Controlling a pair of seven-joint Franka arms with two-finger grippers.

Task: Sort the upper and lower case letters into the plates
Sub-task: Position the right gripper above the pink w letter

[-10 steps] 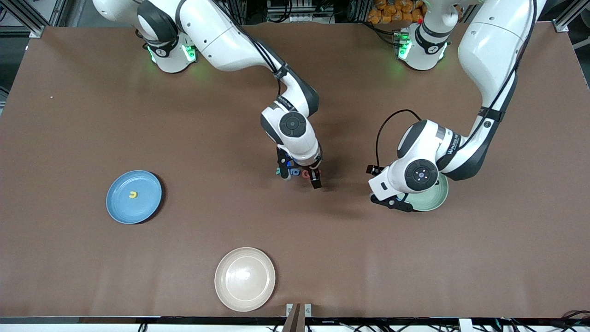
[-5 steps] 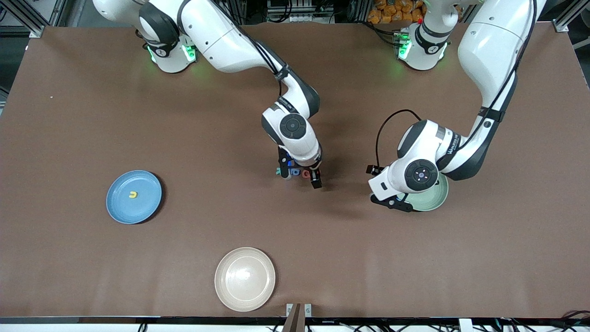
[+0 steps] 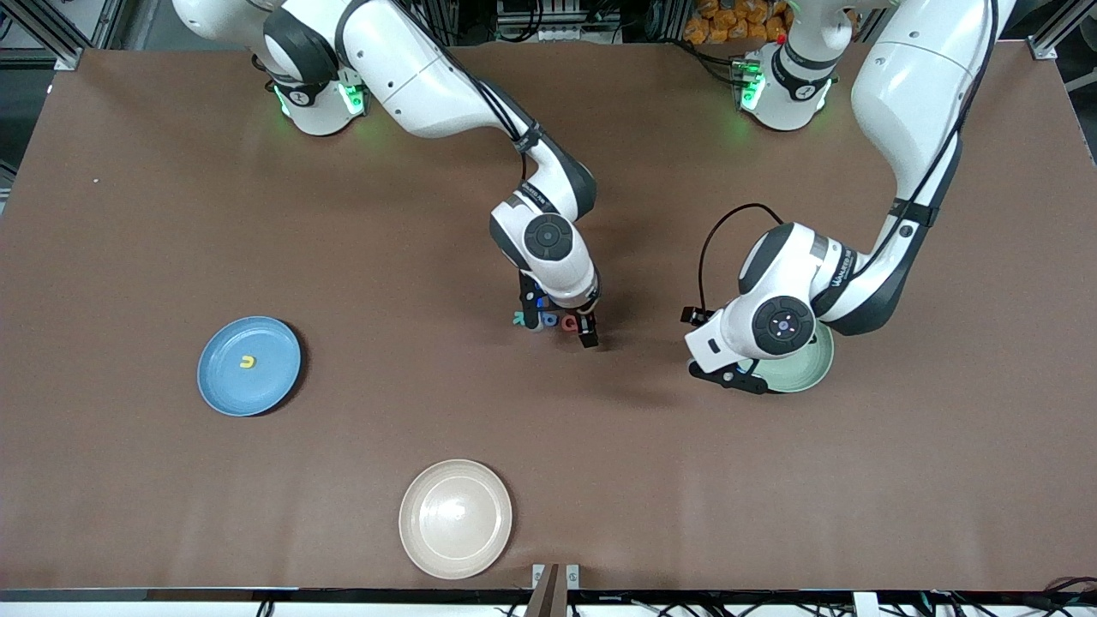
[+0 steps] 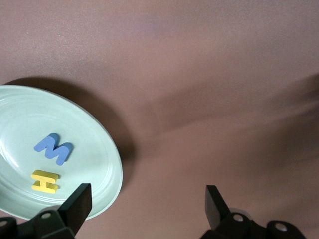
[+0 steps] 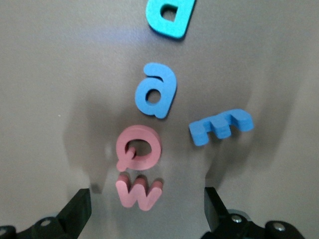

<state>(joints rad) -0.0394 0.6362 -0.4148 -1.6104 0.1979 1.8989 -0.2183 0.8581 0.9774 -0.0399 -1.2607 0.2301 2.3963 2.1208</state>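
My right gripper point(image 3: 560, 330) hangs open low over a cluster of foam letters near the table's middle. In the right wrist view a pink w point(image 5: 138, 193) lies between its fingers point(image 5: 77, 211), touching neither. Beside it lie a pink rounded letter point(image 5: 138, 147), a blue a point(image 5: 157, 90), a blue m point(image 5: 221, 126) and a teal letter point(image 5: 169, 15). My left gripper point(image 3: 739, 379) stands open and empty at the mint green plate point(image 3: 814, 367), which holds a blue M point(image 4: 53, 148) and a yellow H point(image 4: 45, 180). A yellow u point(image 3: 248, 362) lies on the blue plate point(image 3: 274, 386).
A cream-beige plate point(image 3: 456, 518) with nothing in it sits near the table's front edge, nearer to the front camera than the letters. The left arm's wrist covers part of the mint green plate in the front view. Bare brown tabletop point(image 3: 548, 446) lies between the plates.
The right arm's wrist has edged slightly over the letters, toward the left arm's end. The left arm has not moved. Both grippers stay open.
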